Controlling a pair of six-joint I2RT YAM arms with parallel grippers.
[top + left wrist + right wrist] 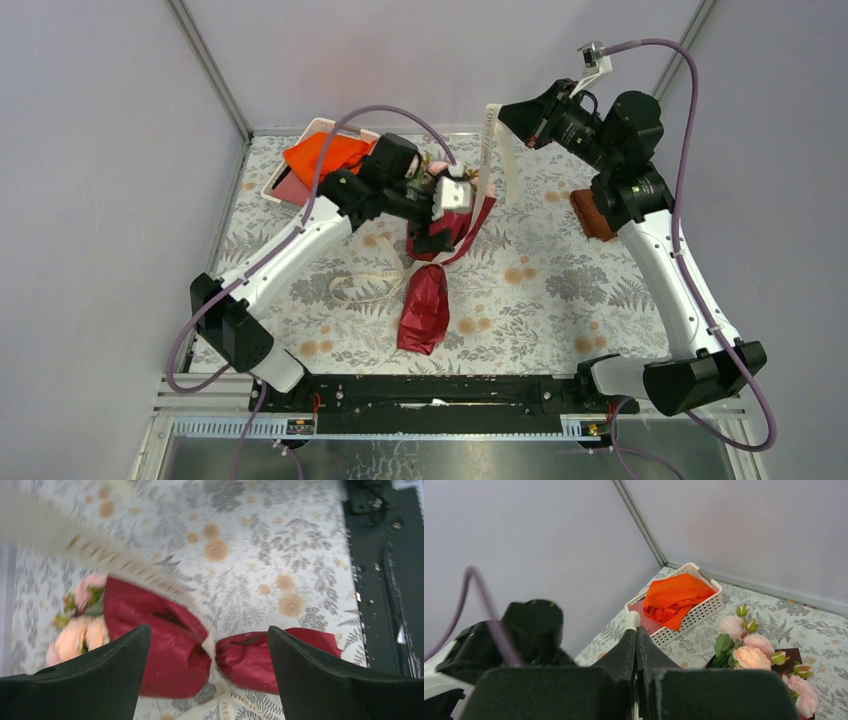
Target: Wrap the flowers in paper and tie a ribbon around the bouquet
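Your left gripper stands spread over the bouquet on the tablecloth; your right gripper pinches the ribbon. Its lettering blurs ("IS ET" reads); the paper hides the stems.

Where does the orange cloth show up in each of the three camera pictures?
Top external: orange cloth upper left of centre, in the white basket at the table's far left corner.
Left wrist: not in it.
Right wrist: orange cloth at centre, in the same basket.
Shared landmark: the fern-print table cover, seen in all three.
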